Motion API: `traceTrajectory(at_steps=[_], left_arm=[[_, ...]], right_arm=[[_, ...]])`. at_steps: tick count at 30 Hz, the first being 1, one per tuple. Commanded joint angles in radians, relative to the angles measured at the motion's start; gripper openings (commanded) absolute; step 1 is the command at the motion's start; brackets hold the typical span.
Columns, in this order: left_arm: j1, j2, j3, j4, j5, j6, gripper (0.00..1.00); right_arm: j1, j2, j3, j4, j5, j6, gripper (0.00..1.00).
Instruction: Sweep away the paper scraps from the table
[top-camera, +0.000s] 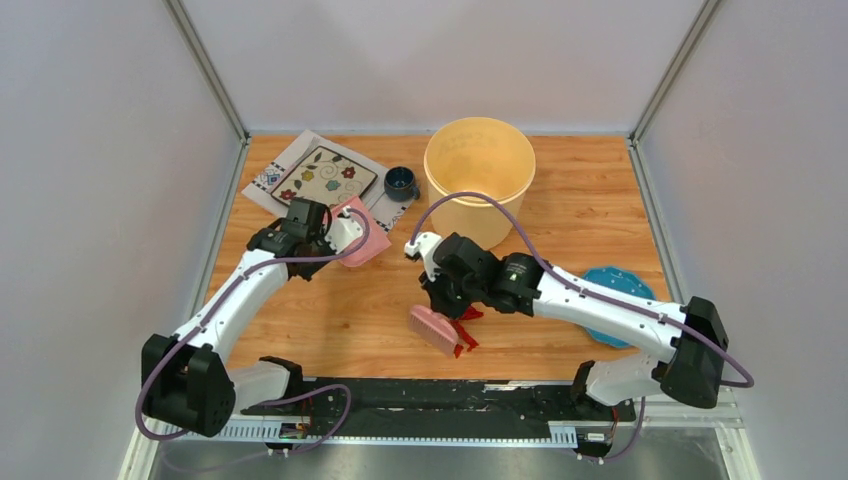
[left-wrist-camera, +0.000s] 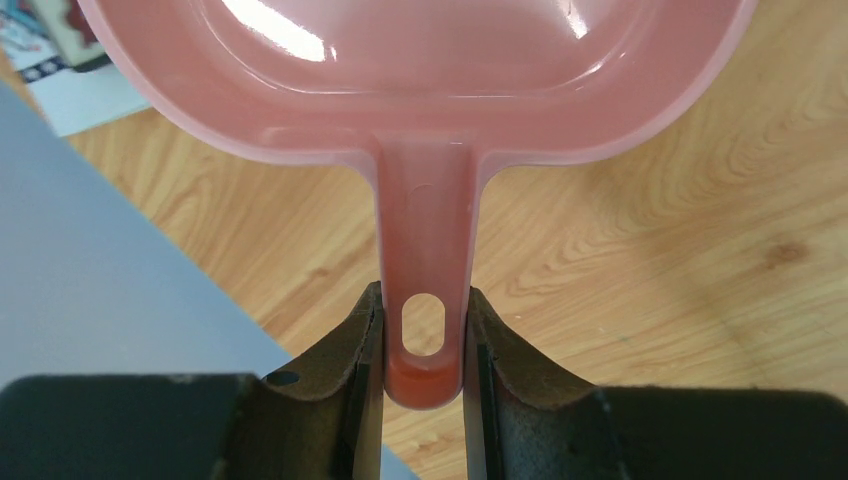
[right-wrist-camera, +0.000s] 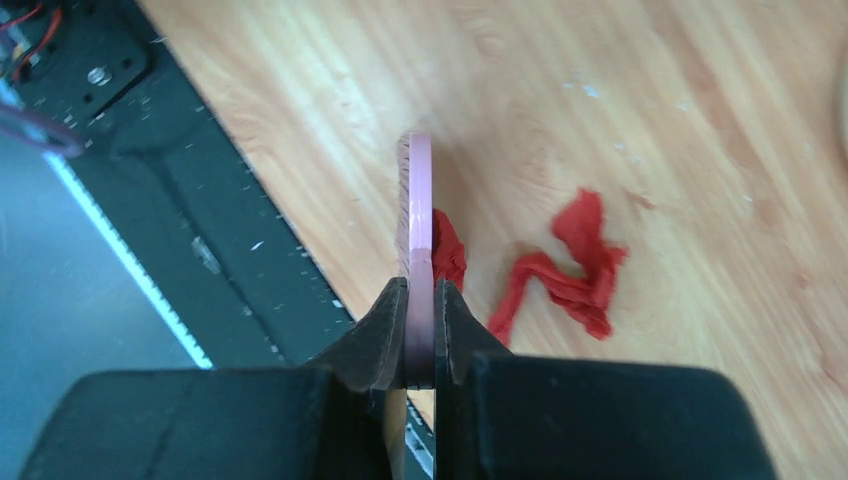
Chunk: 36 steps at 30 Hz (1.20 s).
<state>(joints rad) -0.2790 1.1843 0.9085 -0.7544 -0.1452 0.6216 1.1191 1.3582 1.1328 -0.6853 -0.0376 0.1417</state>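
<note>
My left gripper (top-camera: 325, 228) is shut on the handle of the pink dustpan (top-camera: 362, 238), held over the table (top-camera: 580, 215) near its left middle. In the left wrist view my fingers (left-wrist-camera: 365, 345) clamp the handle end of the dustpan (left-wrist-camera: 425, 240). My right gripper (top-camera: 440, 300) is shut on the pink brush (top-camera: 434, 329), near the table's front edge. Red paper scraps (top-camera: 466, 328) lie right beside the brush. In the right wrist view the brush (right-wrist-camera: 419, 215) stands edge-on, with scraps (right-wrist-camera: 570, 270) on its right side, one (right-wrist-camera: 447, 250) touching it.
A big cream bucket (top-camera: 480, 175) stands at the back centre. A dark blue cup (top-camera: 399, 182) sits beside a white patterned placemat (top-camera: 318, 175) at the back left. A blue plate (top-camera: 618, 290) lies at the right under my right arm. The black base rail (top-camera: 400, 395) runs along the front edge.
</note>
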Motion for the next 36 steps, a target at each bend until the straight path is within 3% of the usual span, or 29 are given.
traceTrajectory(at_steps=[1, 4, 9, 12, 16, 22, 27, 31, 36], left_arm=[[0.004, 0.021, -0.034, -0.046, 0.134, -0.031, 0.00], [0.001, 0.043, -0.034, -0.089, 0.246, -0.043, 0.00], [-0.029, 0.029, -0.080, -0.128, 0.271, -0.016, 0.00], [-0.051, 0.017, -0.117, -0.154, 0.243, 0.026, 0.00], [-0.072, 0.029, -0.149, -0.197, 0.263, 0.078, 0.00], [-0.179, 0.069, -0.189, -0.212, 0.254, 0.084, 0.00], [-0.287, 0.104, -0.188, -0.226, 0.275, 0.052, 0.00], [-0.339, 0.138, -0.178, -0.227, 0.271, 0.027, 0.00], [-0.361, 0.193, -0.157, -0.218, 0.294, 0.021, 0.00]], right_arm=[[-0.054, -0.063, 0.028, 0.011, 0.073, 0.004, 0.00], [-0.042, -0.100, 0.088, 0.006, 0.000, 0.032, 0.00], [-0.024, -0.207, 0.154, -0.092, 0.036, 0.108, 0.00], [-0.024, -0.279, 0.189, -0.188, 0.203, 0.196, 0.00], [-0.036, -0.311, 0.226, -0.394, 0.588, 0.361, 0.00], [-0.140, -0.203, 0.148, -0.519, 0.723, 0.473, 0.00], [-0.189, -0.110, 0.081, -0.430, 0.716, 0.501, 0.00], [-0.188, -0.039, 0.073, -0.356, 0.508, 0.532, 0.00], [-0.131, 0.002, 0.044, -0.062, 0.180, 0.558, 0.00]])
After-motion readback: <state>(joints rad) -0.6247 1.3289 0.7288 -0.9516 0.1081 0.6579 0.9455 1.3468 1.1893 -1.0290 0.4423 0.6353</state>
